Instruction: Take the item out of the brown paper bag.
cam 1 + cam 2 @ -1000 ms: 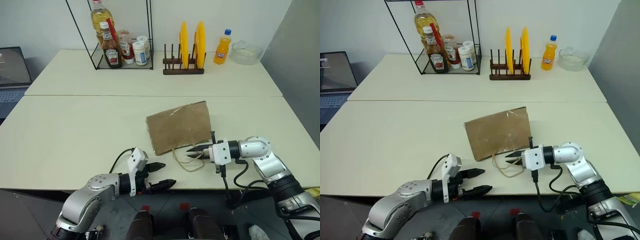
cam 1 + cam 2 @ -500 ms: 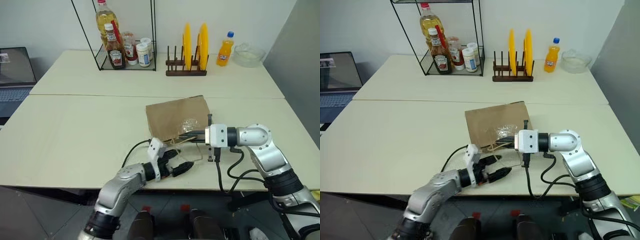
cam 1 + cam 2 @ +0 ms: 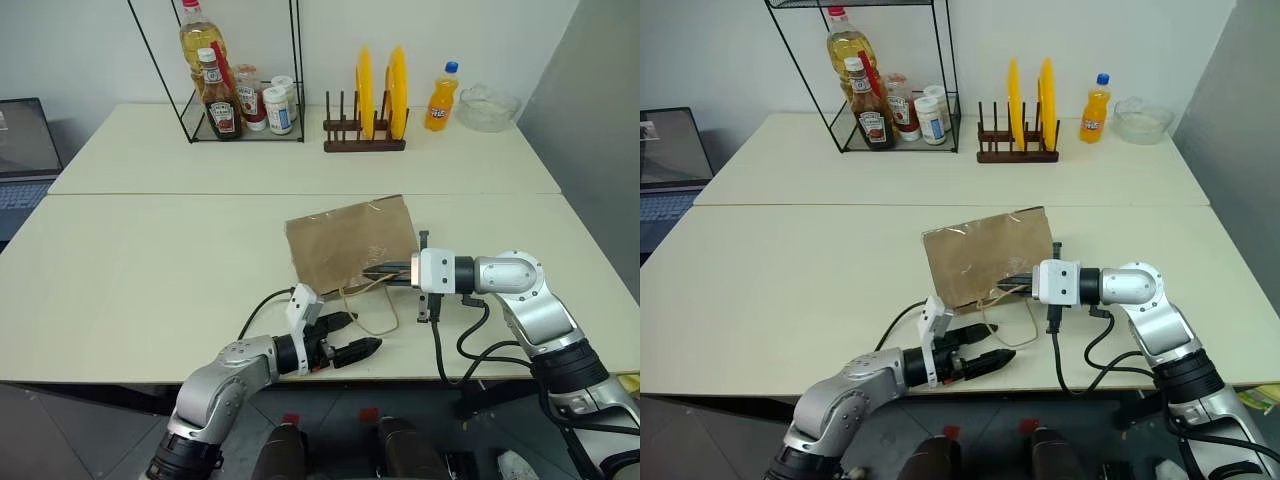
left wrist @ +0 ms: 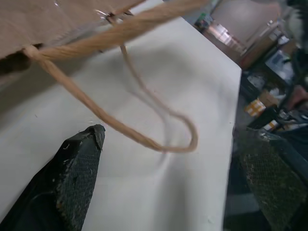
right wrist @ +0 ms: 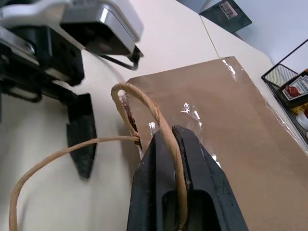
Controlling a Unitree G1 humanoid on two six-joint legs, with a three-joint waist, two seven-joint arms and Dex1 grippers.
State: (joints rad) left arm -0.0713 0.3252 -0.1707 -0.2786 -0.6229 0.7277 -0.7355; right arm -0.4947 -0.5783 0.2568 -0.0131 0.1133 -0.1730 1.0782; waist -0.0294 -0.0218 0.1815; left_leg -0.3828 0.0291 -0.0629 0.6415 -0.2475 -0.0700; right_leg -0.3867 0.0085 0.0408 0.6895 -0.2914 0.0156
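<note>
One string handle (image 5: pixel 166 139) of the brown paper bag (image 3: pixel 350 245) is pinched in the closed right gripper (image 3: pixel 378 272); the wide-open left gripper (image 3: pixel 355 336) is best slipped into the mouth, apparently barely parted.

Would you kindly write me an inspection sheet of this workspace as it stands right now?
Surface: two pale tables pushed together, seam running across.
Job's things: brown paper bag lies flat just in front of the seam; one string handle is pinched, the other handle loops loose on the table. Item to take out: nothing seen.
Clutter: wire rack with sauce bottles, yellow plates in a wooden stand, orange soda bottle, glass bowl, all at the far edge.
Tools: left tool open, short of the loose handle; right tool shut on the pinched handle.
Cables: black cable hanging at the right arm.
Surroundings: laptop at far left.
</note>
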